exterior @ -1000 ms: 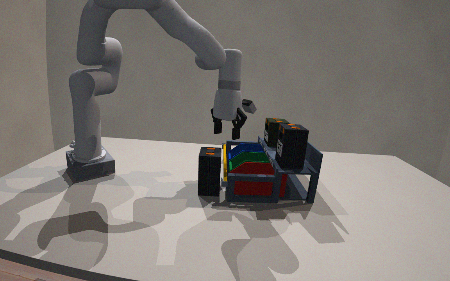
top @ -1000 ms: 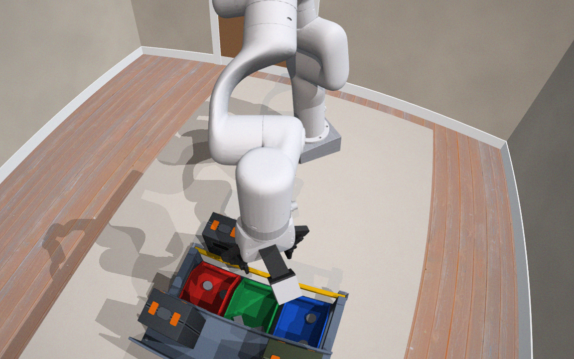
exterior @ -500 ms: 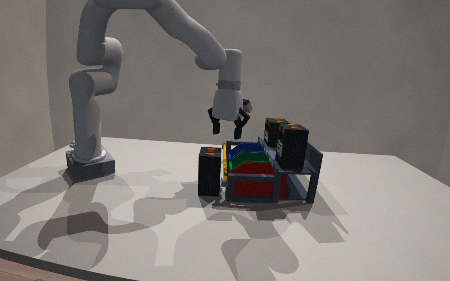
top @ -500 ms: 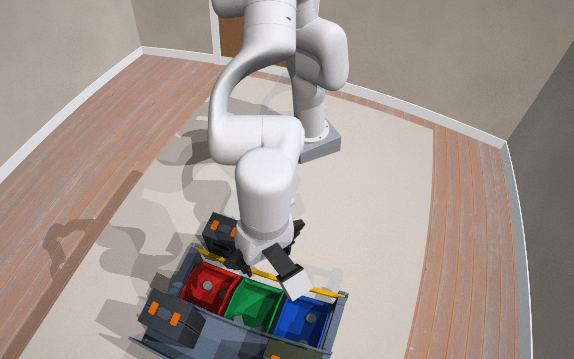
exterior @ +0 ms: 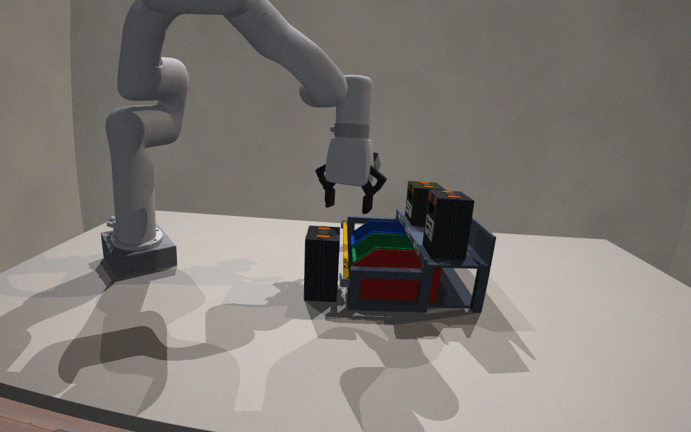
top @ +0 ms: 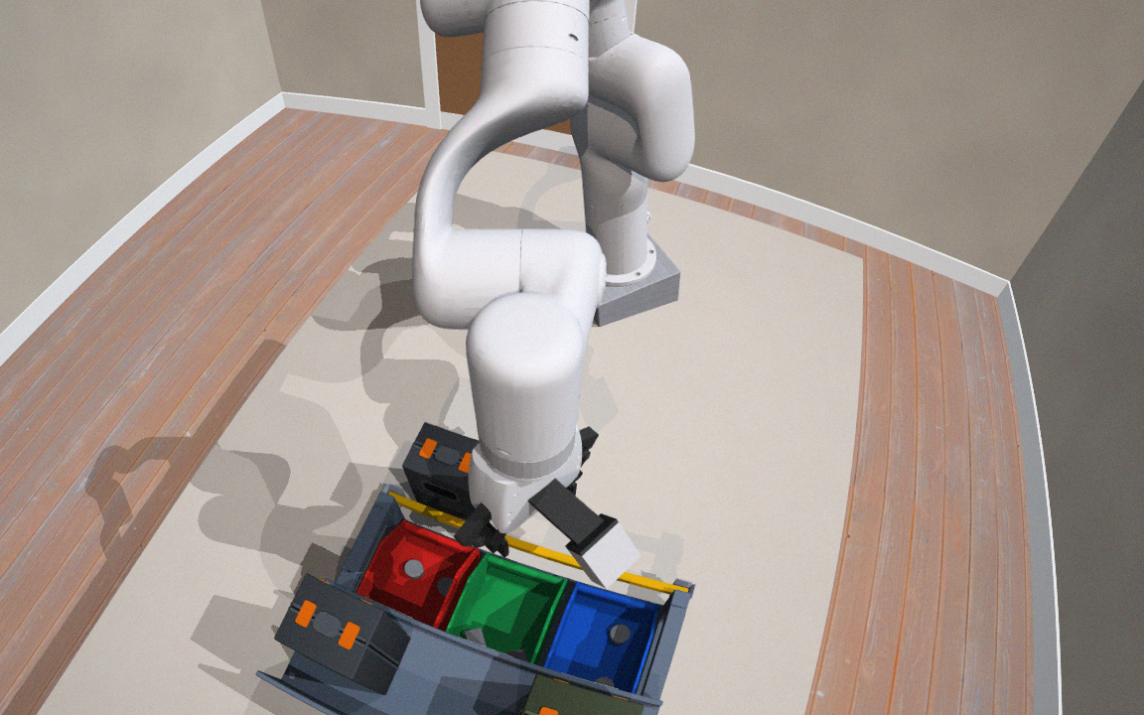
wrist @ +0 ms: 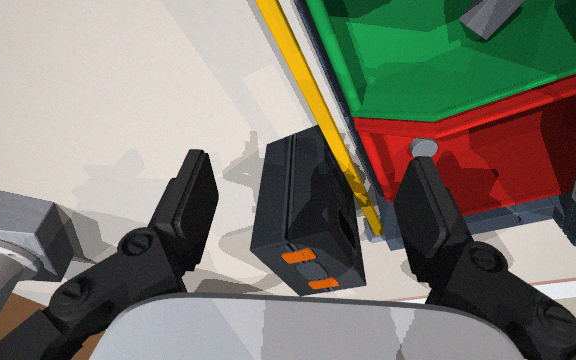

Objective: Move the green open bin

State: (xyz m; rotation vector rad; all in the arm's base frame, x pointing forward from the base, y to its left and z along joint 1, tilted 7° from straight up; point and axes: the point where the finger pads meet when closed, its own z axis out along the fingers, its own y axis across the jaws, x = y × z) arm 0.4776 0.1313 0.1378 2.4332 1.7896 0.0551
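Observation:
The green open bin (top: 507,602) sits in the middle of the shelf's lower level, between a red bin (top: 416,569) and a blue bin (top: 603,630). It also shows in the side view (exterior: 381,241) and in the wrist view (wrist: 448,55), with a grey part (wrist: 488,15) inside. The red bin (wrist: 488,160) holds a grey disc (wrist: 423,148). My gripper (exterior: 349,201) is open and empty. It hangs above the shelf's front edge with its yellow bar (top: 540,551), clear of the bins. In the wrist view the fingers straddle a black box below.
A black box (exterior: 321,263) with orange tabs stands on the table against the shelf's front. Two more boxes (exterior: 439,220) stand on the shelf's upper level above the bins. The grey shelf frame (exterior: 417,263) encloses the bins. The arm's base (exterior: 135,252) is at the left.

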